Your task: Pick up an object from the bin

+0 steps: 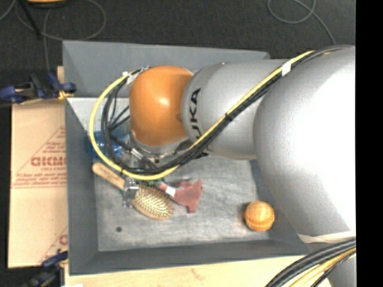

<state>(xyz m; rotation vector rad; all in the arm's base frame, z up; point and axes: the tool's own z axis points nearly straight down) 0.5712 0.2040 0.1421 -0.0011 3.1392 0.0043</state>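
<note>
The tool (128, 191) is down at the wooden hairbrush (153, 204) in the bin's (84, 220) left half; whether it is spread or pinching, I cannot tell. The hairbrush seems unlifted, so the pick remains.

Bare floor (218, 223) lies between the reddish flat piece and orange ball (259, 216).

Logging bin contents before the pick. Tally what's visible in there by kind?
Hairbrush, wooden handle: 1
Reddish flat piece: 1
Orange round thing: 1
Blue thing, mostly hidden under the arm: 1
Total: 4 visible; the arm may cover more.
</note>
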